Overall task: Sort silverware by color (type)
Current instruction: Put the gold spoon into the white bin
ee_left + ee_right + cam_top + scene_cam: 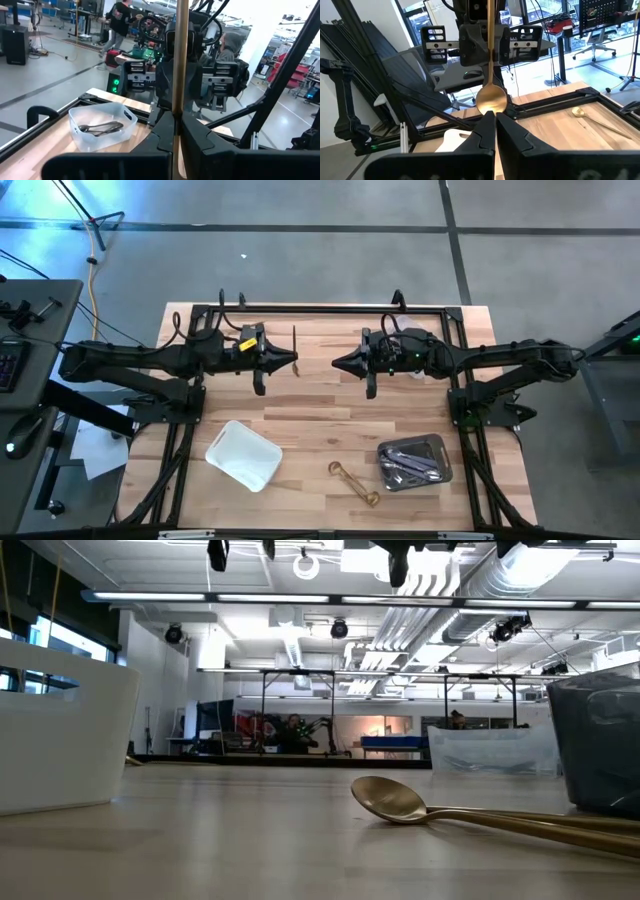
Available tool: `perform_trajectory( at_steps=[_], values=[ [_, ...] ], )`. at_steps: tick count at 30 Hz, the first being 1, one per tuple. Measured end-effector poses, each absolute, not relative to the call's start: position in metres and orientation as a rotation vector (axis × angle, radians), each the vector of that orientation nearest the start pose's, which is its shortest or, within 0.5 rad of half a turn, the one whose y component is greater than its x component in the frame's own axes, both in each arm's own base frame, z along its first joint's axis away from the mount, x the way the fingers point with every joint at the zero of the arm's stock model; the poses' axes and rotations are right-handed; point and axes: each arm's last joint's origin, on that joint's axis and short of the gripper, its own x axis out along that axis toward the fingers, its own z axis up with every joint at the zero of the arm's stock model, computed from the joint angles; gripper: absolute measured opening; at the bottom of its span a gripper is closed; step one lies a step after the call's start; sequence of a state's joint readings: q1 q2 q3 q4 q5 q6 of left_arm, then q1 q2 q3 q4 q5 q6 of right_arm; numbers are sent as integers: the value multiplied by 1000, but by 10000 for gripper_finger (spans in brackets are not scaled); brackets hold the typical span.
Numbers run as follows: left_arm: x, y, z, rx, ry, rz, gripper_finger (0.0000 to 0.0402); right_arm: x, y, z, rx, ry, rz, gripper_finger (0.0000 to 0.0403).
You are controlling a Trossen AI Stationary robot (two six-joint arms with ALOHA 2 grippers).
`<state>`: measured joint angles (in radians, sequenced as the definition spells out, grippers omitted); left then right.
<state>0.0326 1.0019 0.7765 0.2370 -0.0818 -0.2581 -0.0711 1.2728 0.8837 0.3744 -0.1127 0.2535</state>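
My left gripper (293, 362) hovers over the middle of the table, shut on a gold spoon (491, 97) that stands upright with its bowl down. My right gripper (338, 364) faces it a short way off, shut and touching nothing. A second gold spoon (355, 483) lies flat on the wood near the near edge; the low view shows this second spoon (400, 802) bowl up. Dark utensils (408, 463) lie in a clear bin, and silver ones in a dark tray. A white tray (243, 454) sits to the left of it. My left gripper pinches the gold spoon's handle (180, 107) between its two fingers. The fingers come level from the table's left and lie across the handle. The spoon is lifted clear of the table and upright, with its bowl (491, 98) hanging below the fingers and the handle's free end rising above them.
A black frame (330, 308) runs along the table's far edge and down both sides. Bare wood lies between the two trays and the arms. In the room beyond the table stand people, desks and equipment.
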Motion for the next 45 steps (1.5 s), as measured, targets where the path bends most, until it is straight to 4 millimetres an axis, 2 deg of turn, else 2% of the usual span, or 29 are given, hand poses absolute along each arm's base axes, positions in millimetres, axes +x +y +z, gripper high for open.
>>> perform_trajectory(
  at_steps=[20,28,45],
  values=[
    [226,10,331,-254,-26,112,0,288,-17,317,255,24,36,0],
    [226,10,331,-257,-26,112,1,287,-17,308,263,114,42,0],
    [226,10,330,-251,-17,113,1,288,-17,312,206,70,37,1]
  ],
)
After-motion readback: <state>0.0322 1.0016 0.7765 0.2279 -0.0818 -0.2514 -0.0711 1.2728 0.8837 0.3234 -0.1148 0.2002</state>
